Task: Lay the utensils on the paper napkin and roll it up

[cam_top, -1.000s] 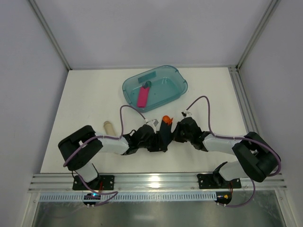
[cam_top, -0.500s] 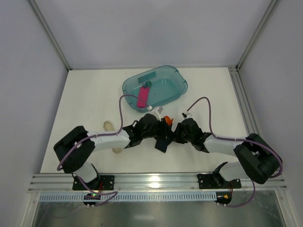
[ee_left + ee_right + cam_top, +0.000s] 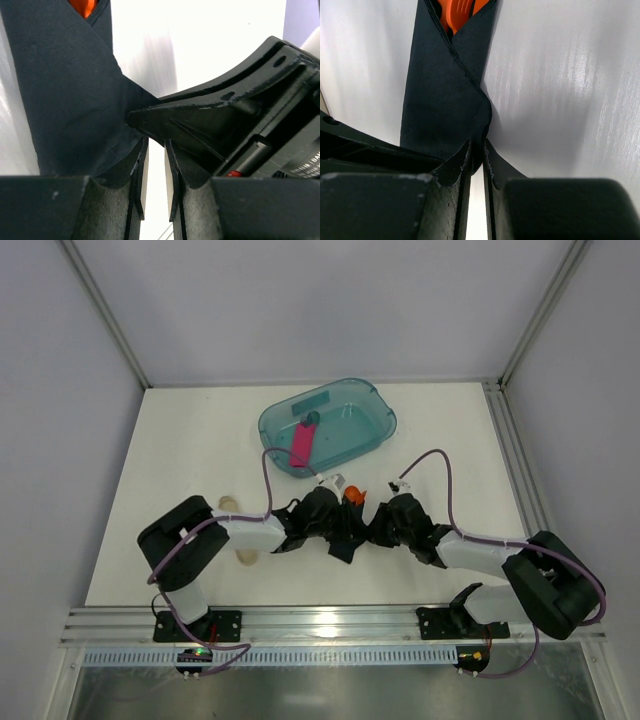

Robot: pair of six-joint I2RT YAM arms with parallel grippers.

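The black paper napkin (image 3: 345,538) lies folded round the orange utensils (image 3: 352,494) at the table's middle front; only their orange tips stick out at the far end. My left gripper (image 3: 328,522) and right gripper (image 3: 378,526) meet at the bundle from either side. In the right wrist view the napkin (image 3: 445,100) wraps the utensils (image 3: 457,12), and my right gripper (image 3: 477,146) pinches its near fold. In the left wrist view my left gripper (image 3: 156,142) shows a narrow empty slit, with the napkin (image 3: 65,90) against its left finger.
A teal tub (image 3: 386,422) stands behind the bundle and holds a pink flat bar (image 3: 302,446). A pale beige tube (image 3: 229,504) lies at the left, mostly hidden under my left arm. The right gripper's body fills the right of the left wrist view (image 3: 235,115).
My left arm has swung forward and right, bringing its gripper against the napkin bundle. The bundle has shifted slightly right. The arm now covers most of the beige tube.
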